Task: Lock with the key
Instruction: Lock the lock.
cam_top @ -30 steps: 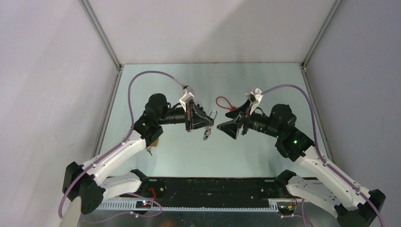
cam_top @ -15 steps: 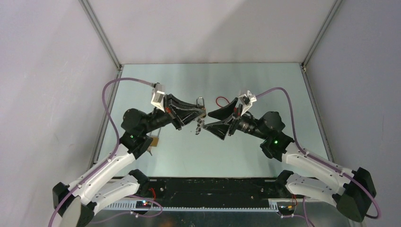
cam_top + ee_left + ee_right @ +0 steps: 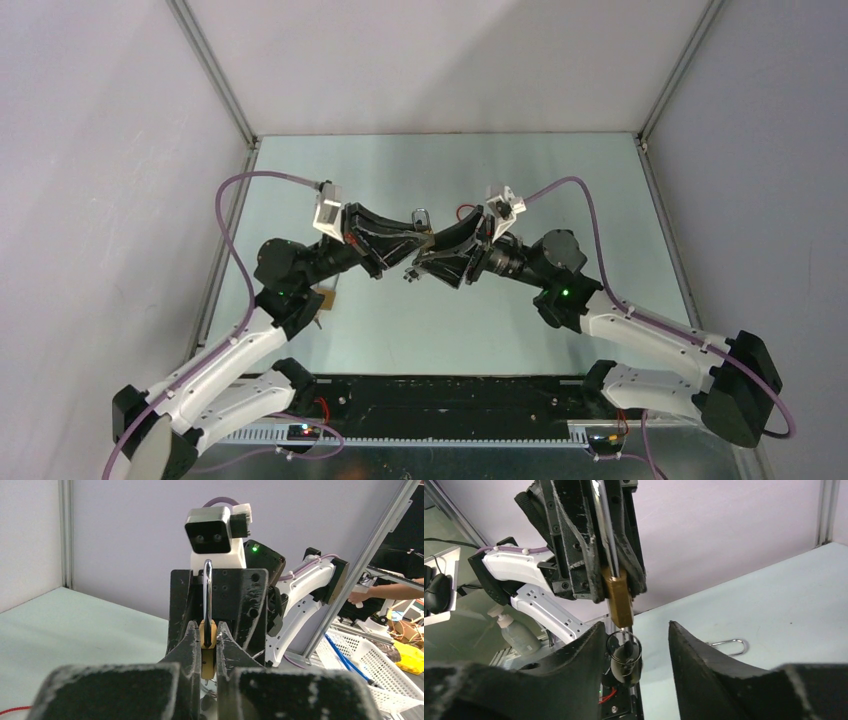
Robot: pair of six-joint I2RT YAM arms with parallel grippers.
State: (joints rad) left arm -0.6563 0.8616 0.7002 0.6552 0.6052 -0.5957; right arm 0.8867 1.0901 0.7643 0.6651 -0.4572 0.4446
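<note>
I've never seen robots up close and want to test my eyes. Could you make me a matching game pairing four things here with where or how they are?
Things:
1. padlock
2. key ring
3. right gripper
4. red cord

Places or states:
A. lying on the table
B. jaws apart, either side of the key ring
C. clamped in the left gripper
D. hanging under the padlock

Pairs: 1-C, 2-D, 3-B, 4-A
</note>
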